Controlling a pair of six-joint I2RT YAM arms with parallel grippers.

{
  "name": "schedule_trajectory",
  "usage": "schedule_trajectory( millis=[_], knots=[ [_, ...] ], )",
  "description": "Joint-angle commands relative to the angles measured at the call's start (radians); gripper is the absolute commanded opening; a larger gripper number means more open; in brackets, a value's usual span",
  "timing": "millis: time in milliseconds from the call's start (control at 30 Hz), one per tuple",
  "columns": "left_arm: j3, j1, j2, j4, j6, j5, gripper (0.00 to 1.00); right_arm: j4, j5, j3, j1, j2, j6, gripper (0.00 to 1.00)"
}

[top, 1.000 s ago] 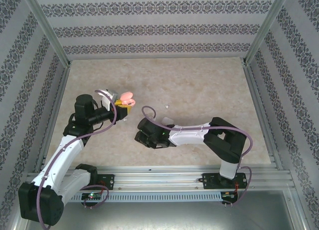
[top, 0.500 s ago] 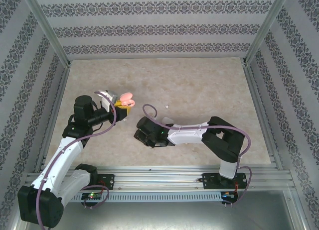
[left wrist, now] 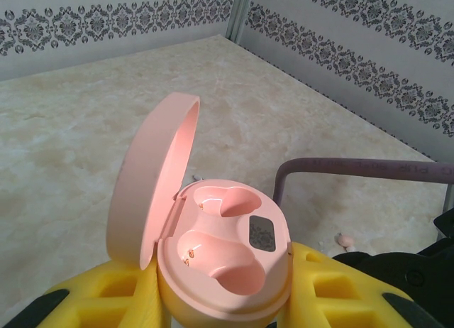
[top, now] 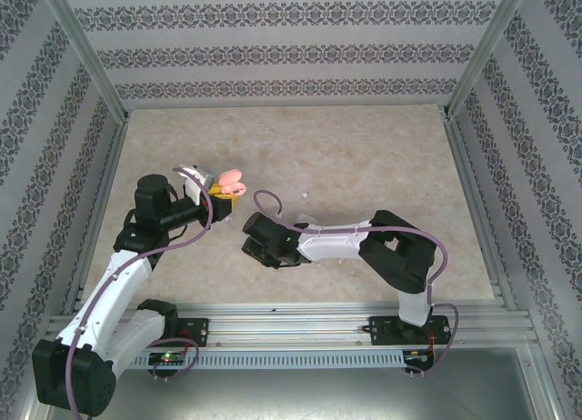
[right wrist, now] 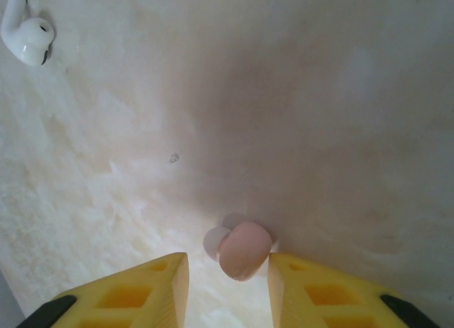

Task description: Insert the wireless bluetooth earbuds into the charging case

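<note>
On the beige marbled tabletop (right wrist: 319,94), a small pale pink earbud (right wrist: 242,251) lies ungripped between narrowly parted jaws of right gripper (right wrist: 227,263); white stemmed earbud (right wrist: 27,33) well apart. Left gripper (left wrist: 223,303) clamps pink clamshell charging case (left wrist: 227,253), lid up

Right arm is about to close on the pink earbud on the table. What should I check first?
1. Pink charging case clamped in left gripper: ok.
2. Case lid open: ok.
3. Wells empty: ok.
4. Pink earbud between the fingers of the right gripper: ok, though nearer one finger.
5. White earbud clear of the jaws: ok.
6. Earbud turned to suit a well: cannot tell.
</note>
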Motion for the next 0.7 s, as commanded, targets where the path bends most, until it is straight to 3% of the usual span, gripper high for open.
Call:
schedule_trajectory(
  millis=[0, 667],
  knots=[
    [-0.008, -0.006, -0.021, -0.019, 0.023, 0.002, 0.15, -0.075, 0.045, 0.049, 0.004, 0.027, -0.048, 0.33],
    [-0.010, -0.012, -0.027, -0.027, 0.037, 0.010, 0.15, -0.160, 0.016, 0.119, -0.025, 0.092, -0.172, 0.23]
  ],
)
